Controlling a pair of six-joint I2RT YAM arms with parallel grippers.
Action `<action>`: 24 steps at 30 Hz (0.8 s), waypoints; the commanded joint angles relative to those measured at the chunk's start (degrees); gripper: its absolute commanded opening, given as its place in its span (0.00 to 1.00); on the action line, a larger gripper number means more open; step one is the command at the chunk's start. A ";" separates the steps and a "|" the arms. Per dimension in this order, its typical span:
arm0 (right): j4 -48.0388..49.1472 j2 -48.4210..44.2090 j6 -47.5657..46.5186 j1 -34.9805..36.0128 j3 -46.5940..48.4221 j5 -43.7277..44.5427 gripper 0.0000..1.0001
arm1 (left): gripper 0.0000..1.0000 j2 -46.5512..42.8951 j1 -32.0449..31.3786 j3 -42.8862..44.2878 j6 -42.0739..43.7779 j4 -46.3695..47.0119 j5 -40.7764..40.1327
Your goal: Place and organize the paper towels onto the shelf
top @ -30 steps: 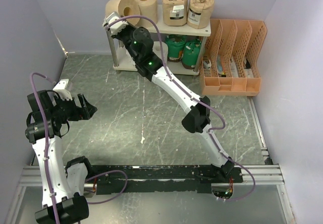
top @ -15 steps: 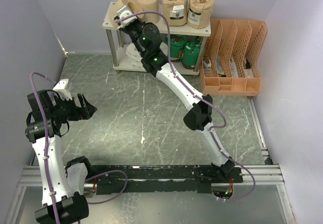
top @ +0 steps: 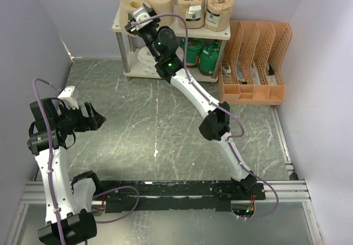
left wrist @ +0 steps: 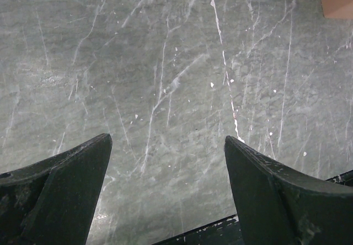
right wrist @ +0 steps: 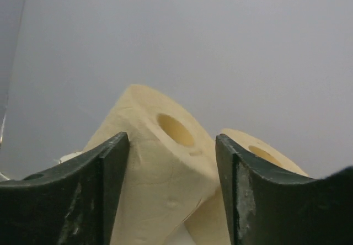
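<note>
The shelf (top: pixel 219 34) stands at the back. Its top board carries two bare tan paper towels (top: pixel 130 4) (top: pixel 160 0) and two paper-wrapped ones (top: pixel 191 8) (top: pixel 219 9). Two green-wrapped rolls (top: pixel 193 52) (top: pixel 210 57) and a white patterned one (top: pixel 148 60) sit on the lower tier, partly behind my right arm. My right gripper (top: pixel 135 20) (right wrist: pixel 171 137) is open at the top board's left end. Its jaws are in front of the left tan roll (right wrist: pixel 157 168), which touches the second tan roll (right wrist: pixel 259 156). My left gripper (top: pixel 95 118) (left wrist: pixel 168 140) hangs open over bare table.
An orange perforated file organizer (top: pixel 255 63) with papers in it stands right of the shelf. Grey walls close in the left, back and right. A metal rail (top: pixel 165 190) runs along the near edge by the arm bases.
My right gripper stood the tan roll upright on the shelf's top board at the left end and opened, letting it go. The left arm has not moved.
</note>
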 commanded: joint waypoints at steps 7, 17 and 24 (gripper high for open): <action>7.49 4.51 7.54 -2.53 1.91 -1.78 1.00 | 0.95 1.03 0.68 -0.08 0.24 0.36 0.94; 14.23 2.71 3.74 -0.77 -3.06 2.09 1.00 | 0.95 2.59 0.81 -0.06 0.37 0.25 1.16; 25.47 -14.51 -9.92 11.82 -28.34 13.14 1.00 | 0.95 2.36 1.01 0.01 0.08 0.40 0.68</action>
